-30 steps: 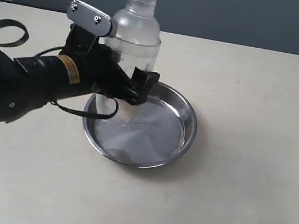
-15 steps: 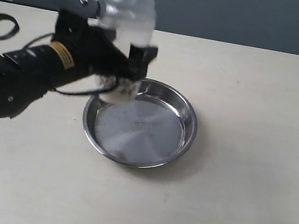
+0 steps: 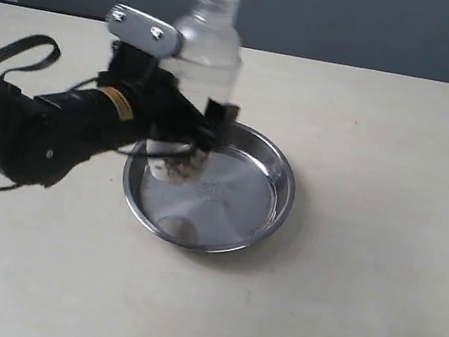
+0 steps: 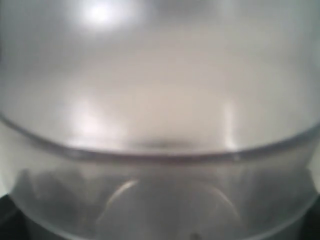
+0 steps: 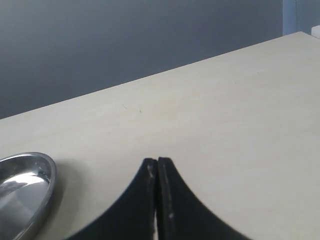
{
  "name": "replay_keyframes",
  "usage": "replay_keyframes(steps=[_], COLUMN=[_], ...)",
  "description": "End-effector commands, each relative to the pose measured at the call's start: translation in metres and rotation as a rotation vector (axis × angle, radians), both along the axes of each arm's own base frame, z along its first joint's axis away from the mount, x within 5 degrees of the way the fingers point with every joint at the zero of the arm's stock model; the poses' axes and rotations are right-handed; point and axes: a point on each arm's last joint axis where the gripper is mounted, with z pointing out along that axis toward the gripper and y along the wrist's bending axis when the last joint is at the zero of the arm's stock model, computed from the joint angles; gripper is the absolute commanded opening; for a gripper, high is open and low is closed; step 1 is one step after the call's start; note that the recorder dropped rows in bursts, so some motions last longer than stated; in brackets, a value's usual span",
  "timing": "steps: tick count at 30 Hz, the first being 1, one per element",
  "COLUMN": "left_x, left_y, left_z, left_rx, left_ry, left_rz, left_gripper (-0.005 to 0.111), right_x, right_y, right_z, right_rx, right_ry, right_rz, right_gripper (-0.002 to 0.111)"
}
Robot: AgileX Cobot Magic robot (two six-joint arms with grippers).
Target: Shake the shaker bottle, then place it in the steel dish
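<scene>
Two left fingers (image 3: 221, 115) clamp the shaker bottle (image 3: 209, 46) between them.

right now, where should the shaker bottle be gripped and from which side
Grip the shaker bottle around its wide body, below the domed shoulder, coming in level from the side, as the left gripper does. The bottle stands upright, and its dome and small cap taper, so a grip there could slip. The body offers opposing walls to clamp.
</scene>
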Motion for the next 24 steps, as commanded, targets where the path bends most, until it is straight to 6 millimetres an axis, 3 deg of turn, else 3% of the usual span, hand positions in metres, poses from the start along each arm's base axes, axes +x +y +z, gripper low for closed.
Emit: replay_keyframes(steps=[1,2,5,6,8,9,11,12,13,14,16,17,18,20,21,23,24], left_x=[-0.011,-0.014,0.018,0.016,-0.005,-0.011,0.007,0.019,0.022,0.018,-0.008,-0.012,-0.003,0.024,0.027,0.023,0.018], left_y=[-0.031,-0.035,0.005,0.0,-0.03,-0.035,-0.015,0.005,0.009,-0.001,-0.04,-0.046,-0.039,-0.008,-0.006,-0.021,-0.031], left_z=[0.011,0.011,0.002,0.003,0.012,0.015,0.016,0.013,0.013,0.014,0.019,0.019,0.017,0.008,0.007,0.02,0.039], left_rx=[0.228,0.257,-0.122,-0.107,0.209,0.262,0.099,-0.075,-0.169,-0.081,0.312,0.355,0.277,-0.063,-0.116,0.04,0.077], left_ry=[-0.091,-0.11,0.039,0.047,-0.082,-0.121,-0.058,0.008,0.047,0.049,-0.098,-0.132,-0.108,0.034,0.055,-0.041,-0.138], left_rz=[-0.366,-0.41,0.108,0.075,-0.332,-0.402,-0.16,0.075,0.163,0.05,-0.414,-0.472,-0.387,0.02,0.079,-0.124,-0.224], left_gripper=[0.0,0.0,0.0,0.001,0.0,0.0,0.0,0.0,0.001,0.001,0.0,0.0,0.0,0.0,0.001,0.001,0.001], right_x=[0.0,0.0,0.0,0.0,0.0,0.0,0.0,0.0,0.0,0.0,0.0,0.0,0.0,0.0,0.0,0.0,0.0], right_y=[0.0,0.0,0.0,0.0,0.0,0.0,0.0,0.0,0.0,0.0,0.0,0.0,0.0,0.0,0.0,0.0,0.0], right_z=[0.0,0.0,0.0,0.0,0.0,0.0,0.0,0.0,0.0,0.0,0.0,0.0,0.0,0.0,0.0,0.0,0.0], right_rx=[-0.005,-0.005,-0.005,-0.005,-0.005,-0.005,-0.005,-0.005,-0.005,-0.005,-0.005,-0.005,-0.005,-0.005,-0.005,-0.005,-0.005], right_ry=[-0.013,-0.013,-0.013,-0.013,-0.013,-0.013,-0.013,-0.013,-0.013,-0.013,-0.013,-0.013,-0.013,-0.013,-0.013,-0.013,-0.013], right_rz=[0.001,0.001,0.001,0.001,0.001,0.001,0.001,0.001,0.001,0.001,0.001,0.001,0.001,0.001,0.001,0.001,0.001], right_gripper=[-0.001,-0.001,-0.001,-0.001,-0.001,-0.001,-0.001,-0.001,-0.001,-0.001,-0.001,-0.001,-0.001,-0.001,-0.001,-0.001,-0.001])
